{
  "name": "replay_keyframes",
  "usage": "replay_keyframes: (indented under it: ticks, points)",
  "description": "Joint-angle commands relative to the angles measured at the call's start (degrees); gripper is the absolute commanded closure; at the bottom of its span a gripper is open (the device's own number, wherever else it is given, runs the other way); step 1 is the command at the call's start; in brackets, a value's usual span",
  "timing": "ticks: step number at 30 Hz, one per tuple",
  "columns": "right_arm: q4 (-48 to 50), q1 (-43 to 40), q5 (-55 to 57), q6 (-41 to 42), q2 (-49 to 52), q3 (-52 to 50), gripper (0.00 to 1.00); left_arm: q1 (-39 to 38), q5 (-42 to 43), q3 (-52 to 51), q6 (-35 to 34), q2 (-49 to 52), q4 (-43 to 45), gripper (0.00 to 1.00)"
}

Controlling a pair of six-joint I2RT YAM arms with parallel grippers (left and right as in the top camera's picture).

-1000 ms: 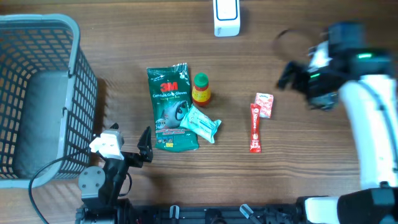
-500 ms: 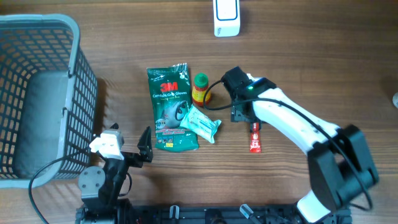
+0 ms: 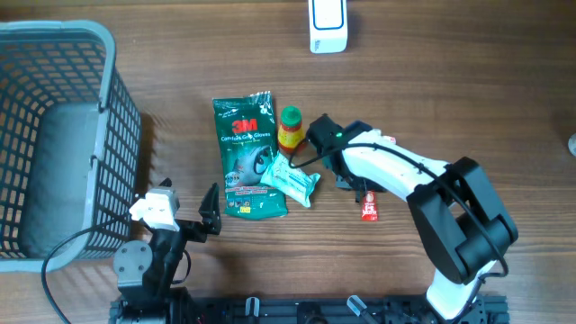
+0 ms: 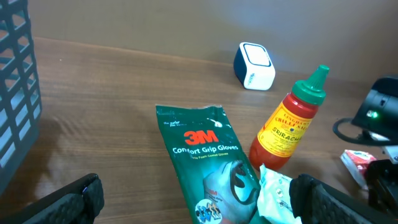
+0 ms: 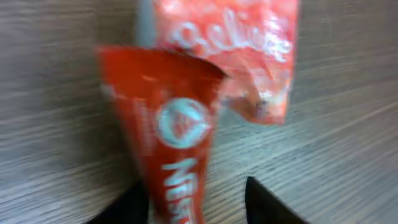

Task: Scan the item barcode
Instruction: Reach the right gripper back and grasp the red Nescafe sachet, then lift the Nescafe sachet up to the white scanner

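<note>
Spanning every view, the wooden table (image 3: 504,81) carries a grey basket (image 3: 115,108) at far left, then the green glove pack (image 3: 247,153), the sriracha bottle (image 3: 291,129) and the white scanner (image 3: 328,25). The left hand (image 4: 199,193) hangs spread wide near the glove pack. The red sachet (image 5: 171,143) lies flat under the right hand (image 5: 196,199), its middle between the part-spread fingers and not yet pinched. A pink packet (image 5: 249,56) overlaps its far end.

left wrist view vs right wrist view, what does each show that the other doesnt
Only left wrist: 3M glove pack, sriracha bottle, white device, basket. Only right wrist: a blurred close-up of the red sachet. Both: the wooden table, and probably the pink packet, seen small at the left wrist view's right edge.
</note>
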Motion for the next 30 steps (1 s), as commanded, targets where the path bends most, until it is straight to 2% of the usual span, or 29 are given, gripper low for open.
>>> replay_keyframes:
  ticks: [1,2,3,5,7,9,11,12,15,17,20,24,28,30]
  points:
    - [1.1,-0.8,-0.7,2.8,2.3,-5.4,0.84,-0.3,0.7,-0.3,-0.3,-0.4,0.1,0.00]
    - [1.2,-1.0,-1.6,2.7,2.3,-6.0,0.93,-0.3,0.7,-0.3,-0.3,-0.4,0.1,0.00]
    - [1.2,-1.1,-2.4,2.7,2.3,-6.1,0.96,-0.3,0.7,-0.3,-0.3,-0.4,0.1,0.00]
    - [1.2,-1.0,-6.3,2.2,2.3,-5.0,0.95,-0.3,0.7,-0.3,-0.3,-0.4,0.1,0.00]
    - [0.5,-1.0,-10.5,-2.3,2.2,-1.7,0.95,-0.3,0.7,-0.3,-0.3,-0.4,0.1,0.00]
    - [-4.8,-1.1,-14.7,-6.7,1.6,5.3,0.96,-0.3,0.7,-0.3,-0.3,-0.4,0.1,0.00]
    - [-10.1,-1.2,-23.6,-16.0,0.3,12.5,0.96,-0.3,0.7,-0.3,-0.3,-0.4,0.1,0.00]
    - [-11.6,-1.2,-33.2,-23.8,-1.0,15.1,0.96,-0.3,0.7,-0.3,-0.3,-0.4,0.1,0.00]
    - [-13.8,-1.6,-60.5,-42.4,-5.5,16.1,0.96,-0.3,0.7,-0.3,-0.3,-0.4,0.1,0.00]
    - [-19.3,-1.7,-73.0,-53.9,-6.4,16.0,0.95,-0.3,0.7,-0.3,-0.3,-0.4,0.1,0.00]
    - [-26.9,-1.4,-89.5,-66.5,-6.4,15.6,0.96,-0.3,0.7,-0.3,-0.3,-0.4,0.1,0.00]
    - [-27.8,-1.4,-94.9,-62.8,-6.4,15.6,0.96,-0.3,0.7,-0.3,-0.3,-0.4,0.1,0.00]
    - [-26.6,-1.4,-104.2,-49.5,-6.4,15.6,0.96,-0.3,0.7,-0.3,-0.3,-0.4,0.1,0.00]
    - [-25.3,-1.4,-107.1,-38.1,-6.4,15.6,0.96,-0.3,0.7,-0.3,-0.3,-0.4,0.1,0.00]
